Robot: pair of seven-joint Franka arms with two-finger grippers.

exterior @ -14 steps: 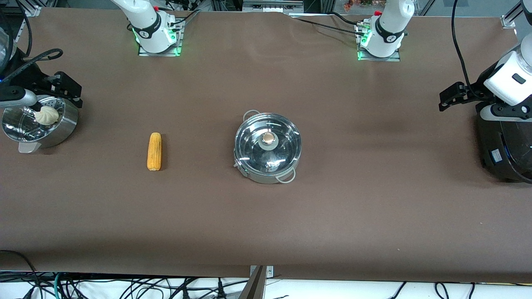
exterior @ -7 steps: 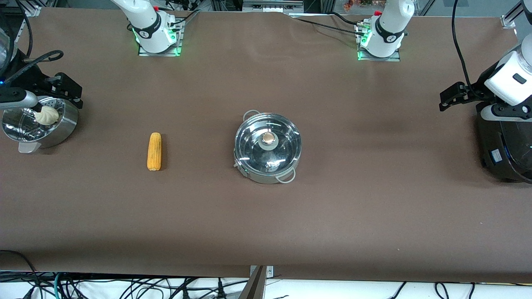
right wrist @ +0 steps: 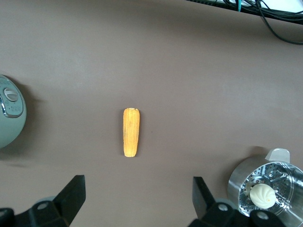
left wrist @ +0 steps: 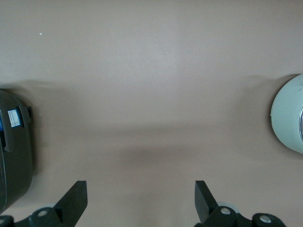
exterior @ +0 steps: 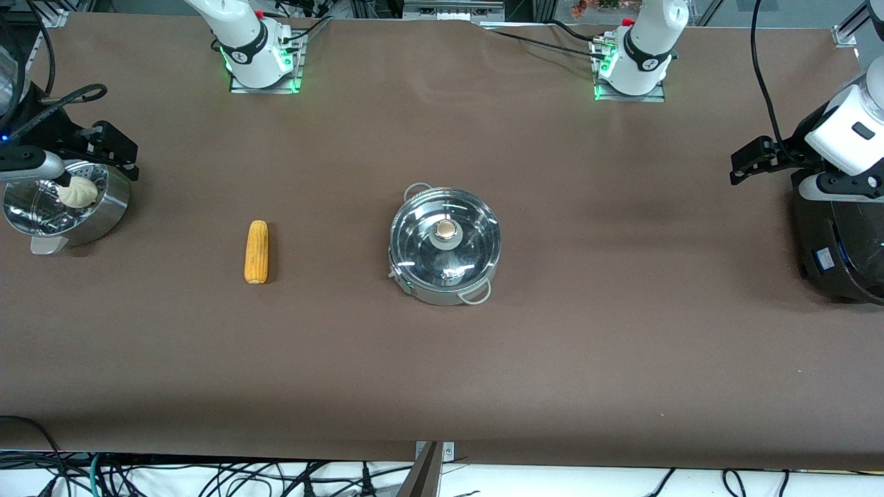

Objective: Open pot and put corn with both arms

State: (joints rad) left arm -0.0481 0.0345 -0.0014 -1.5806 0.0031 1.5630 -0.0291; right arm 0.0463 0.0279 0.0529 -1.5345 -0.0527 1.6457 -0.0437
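Note:
The pale green pot (exterior: 442, 295) stands in the middle of the table with its glass lid (exterior: 473, 241) on and a tan knob (exterior: 447, 228) on top. The corn (exterior: 256, 251) lies on the table toward the right arm's end; it also shows in the right wrist view (right wrist: 131, 132). My right gripper (exterior: 114, 148) is open and empty over the steamer bowl's rim; the right wrist view (right wrist: 138, 196) shows bare table between the fingers. My left gripper (exterior: 749, 162) is open and empty over the table beside the rice cooker, as the left wrist view (left wrist: 139, 201) shows.
A perforated steel steamer bowl (exterior: 103, 214) with a white bun (exterior: 77, 191) stands at the right arm's end. A big black rice cooker (exterior: 839, 248) stands at the left arm's end. The pot's edge shows in both wrist views (right wrist: 9, 127) (left wrist: 286, 116).

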